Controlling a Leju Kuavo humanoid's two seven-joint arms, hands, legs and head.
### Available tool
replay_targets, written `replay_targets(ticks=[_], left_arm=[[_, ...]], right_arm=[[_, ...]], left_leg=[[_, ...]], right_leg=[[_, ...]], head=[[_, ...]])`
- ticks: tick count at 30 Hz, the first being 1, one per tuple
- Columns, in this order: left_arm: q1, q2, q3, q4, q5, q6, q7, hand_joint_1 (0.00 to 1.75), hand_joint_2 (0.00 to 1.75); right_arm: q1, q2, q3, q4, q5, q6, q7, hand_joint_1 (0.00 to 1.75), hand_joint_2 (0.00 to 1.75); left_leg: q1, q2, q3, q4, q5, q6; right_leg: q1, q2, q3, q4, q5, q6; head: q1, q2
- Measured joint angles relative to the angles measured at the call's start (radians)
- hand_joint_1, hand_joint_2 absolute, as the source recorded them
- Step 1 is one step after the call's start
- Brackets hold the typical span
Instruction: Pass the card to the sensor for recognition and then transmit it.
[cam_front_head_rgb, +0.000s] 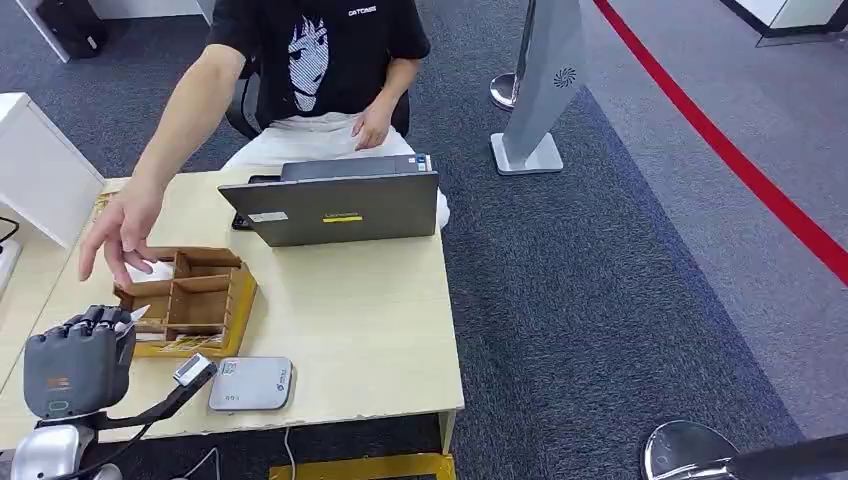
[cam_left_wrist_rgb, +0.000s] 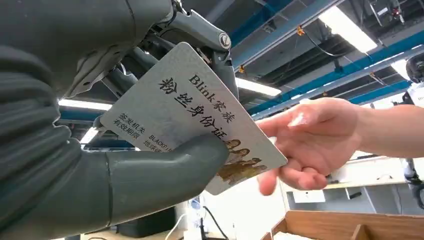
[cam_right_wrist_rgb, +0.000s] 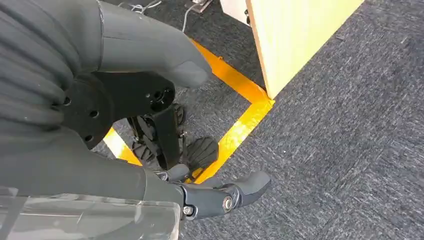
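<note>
Grey left robot hand (cam_left_wrist_rgb: 100, 165) grips card (cam_left_wrist_rgb: 190, 115), thumb hiding print; right robot hand (cam_right_wrist_rgb: 165, 150) empty, fingers spread.

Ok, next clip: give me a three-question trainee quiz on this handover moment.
1. True or false: the left hand holds the card.
2. What lies on the table nearest the robot's edge? A) laptop B) grey sensor C) wooden organizer
3. Fill in: the person's hand reaches toward the ____.

Key: 1 true; 2 B; 3 card. The right hand hangs over the carpet, holding nothing.
</note>
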Motion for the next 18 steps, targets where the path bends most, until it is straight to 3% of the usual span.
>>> replay_targets(ticks=[5,10,13,18], left_arm=[[-0.010,0.006,0.000,0.003,0.000,-0.005,0.010,1.75,1.75],[-0.148,0.027,0.000,0.091,0.000,-0.079,-0.035,1.75,1.75],[-0.229,0.042,-0.001,0.165,0.000,-0.117,-0.030,1.75,1.75],[-0.289,0.041,-0.019,0.246,0.000,-0.088,-0.024,1.75,1.75]], right_arm=[[0.000,0.000,0.000,0.000,0.005,0.001,0.002,0.00,1.75],[-0.002,-0.003,0.011,0.000,0.040,0.010,0.011,0.00,1.75],[-0.003,-0.004,0.021,0.000,0.052,0.013,0.020,0.00,1.75],[-0.004,-0.004,0.023,0.000,0.061,0.013,0.021,0.00,1.75]], left_leg=[[0.000,0.000,0.000,0.000,0.000,0.000],[0.000,-0.002,-0.002,0.000,0.003,-0.001],[0.000,-0.001,-0.002,0.000,0.003,-0.001],[0.000,0.001,-0.002,0.000,0.003,-0.001]], right_leg=[[0.000,0.000,-0.001,0.000,0.000,0.000],[0.000,-0.002,-0.001,0.000,0.002,0.000],[0.000,-0.001,-0.002,0.001,0.003,-0.001],[0.000,0.002,-0.002,0.001,0.003,-0.001]], head=[[0.000,0.000],[0.000,0.000],[0.000,0.000],[0.000,0.000]])
